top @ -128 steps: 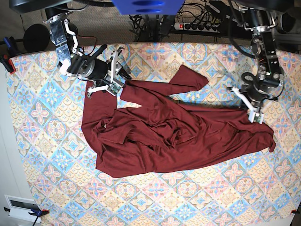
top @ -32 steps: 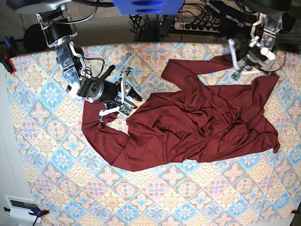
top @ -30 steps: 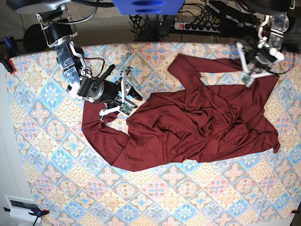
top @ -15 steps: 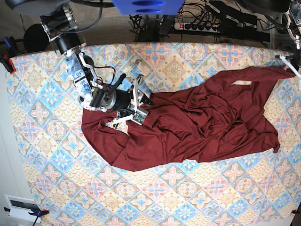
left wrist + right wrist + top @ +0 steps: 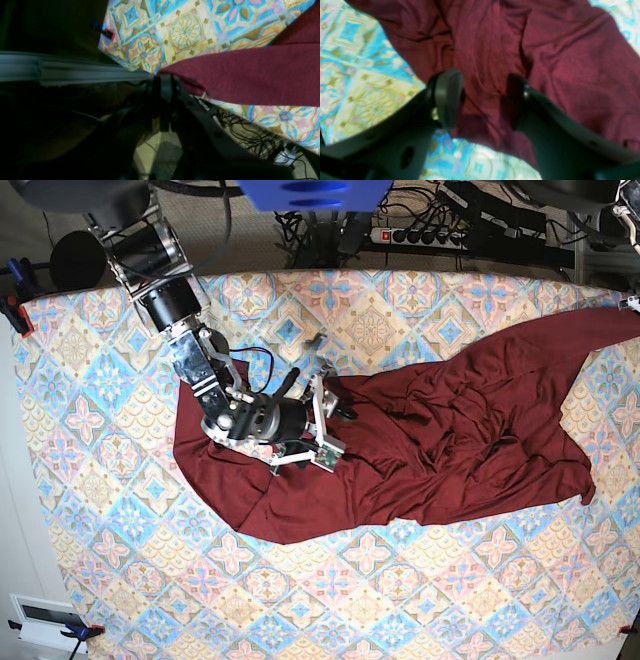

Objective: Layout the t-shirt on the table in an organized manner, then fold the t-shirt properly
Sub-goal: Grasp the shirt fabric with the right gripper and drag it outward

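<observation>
While the base view looks straight down, the t-shirt [image 5: 430,435] lies crumpled across the middle and right of the table [image 5: 420,600], one corner drawn out taut toward the far right edge of that view. The right claw [image 5: 325,423] hovers well above the shirt's left part, its jaws spread wide with loose cloth beneath them. Bare patterned cloth shows all around the shirt. Behind the table's far edge sit a power strip [image 5: 420,237] and a tangle of cables [image 5: 330,225]. The left claw itself is cut off at the right border of this view, where the stretched corner ends.

Seen from the left wrist, the left claw [image 5: 165,82] has its jaws pressed together, pinching the tip of the t-shirt [image 5: 250,75]. The cloth runs from the pinch as a flat, taut band off to the right, above the table [image 5: 185,30]. A small red clip [image 5: 108,33] sits at the table's corner. Below the band, cables [image 5: 250,135] lie on the floor, and a pale rail [image 5: 75,72] crosses the left side.

From the right wrist, the right claw [image 5: 482,96] stands spread, its two dark fingers [image 5: 447,97] on either side of wrinkled shirt cloth [image 5: 495,45]. Nothing is pinched between them. The table [image 5: 365,80] shows to the left and below.
</observation>
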`<state>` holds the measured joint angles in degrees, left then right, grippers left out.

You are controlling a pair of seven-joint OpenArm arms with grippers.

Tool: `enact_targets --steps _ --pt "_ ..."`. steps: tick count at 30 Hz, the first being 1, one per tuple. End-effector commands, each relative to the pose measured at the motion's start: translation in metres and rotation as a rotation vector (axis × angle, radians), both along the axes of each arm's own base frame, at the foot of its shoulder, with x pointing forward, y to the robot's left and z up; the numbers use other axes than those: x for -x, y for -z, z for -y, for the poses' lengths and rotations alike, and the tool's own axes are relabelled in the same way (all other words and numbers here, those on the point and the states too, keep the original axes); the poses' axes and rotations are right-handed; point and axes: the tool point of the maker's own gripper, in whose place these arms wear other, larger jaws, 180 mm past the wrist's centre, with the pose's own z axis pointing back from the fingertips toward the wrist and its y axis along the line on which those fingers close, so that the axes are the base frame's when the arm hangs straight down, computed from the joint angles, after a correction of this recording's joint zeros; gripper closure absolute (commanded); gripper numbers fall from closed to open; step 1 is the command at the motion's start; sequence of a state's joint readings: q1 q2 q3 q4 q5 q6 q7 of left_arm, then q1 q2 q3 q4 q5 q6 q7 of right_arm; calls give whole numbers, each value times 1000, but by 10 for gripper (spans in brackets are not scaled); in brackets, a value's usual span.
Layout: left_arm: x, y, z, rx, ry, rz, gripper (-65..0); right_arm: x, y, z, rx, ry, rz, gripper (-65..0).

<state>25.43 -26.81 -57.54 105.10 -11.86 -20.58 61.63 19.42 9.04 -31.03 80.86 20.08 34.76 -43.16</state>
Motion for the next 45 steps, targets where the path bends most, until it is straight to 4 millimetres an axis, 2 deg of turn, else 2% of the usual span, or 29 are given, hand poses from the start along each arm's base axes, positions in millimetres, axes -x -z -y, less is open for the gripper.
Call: enact_targets --steps 1,6,13,16,22,24,28,31,33,36,39,43,45 --pt "-4 -15 -6 -46 10 19 0 -14 -22 -11 -53 -10 49 -315" --pt "-8 -11 -2 -37 27 9 0 -33 -21 -7 -50 12 45 -311" --pt "-12 -6 3 -27 44 3 0 -57 -7 9 -47 70 10 -311" --pt "-12 -6 3 -26 46 0 0 -58 2 15 -38 86 -10 -311" --pt "-13 -6 3 -26 46 3 0 -55 6 16 -34 85 -21 -294" --pt "-13 -6 3 -26 46 5 0 -55 9 24 -20 91 -23 -274" --pt "-13 -6 3 -26 46 5 0 -43 20 19 4 56 -39 -216" --pt "-13 -6 3 -26 46 5 0 -38 29 23 22 57 -61 -106" --pt "-13 -6 3 -26 46 5 0 -40 31 36 43 67 -55 -5" --pt "-13 -6 3 -25 45 4 0 -42 26 50 60 69 -28 -11" --pt "-13 -5 4 -24 45 4 0 -30 19 68 67 63 11 0" --pt "-15 4 12 0 59 -5 0 -28 -6 111 46 146 87 0" --pt "-19 10 19 13 82 -18 0 -26 -14 139 40 222 105 0"
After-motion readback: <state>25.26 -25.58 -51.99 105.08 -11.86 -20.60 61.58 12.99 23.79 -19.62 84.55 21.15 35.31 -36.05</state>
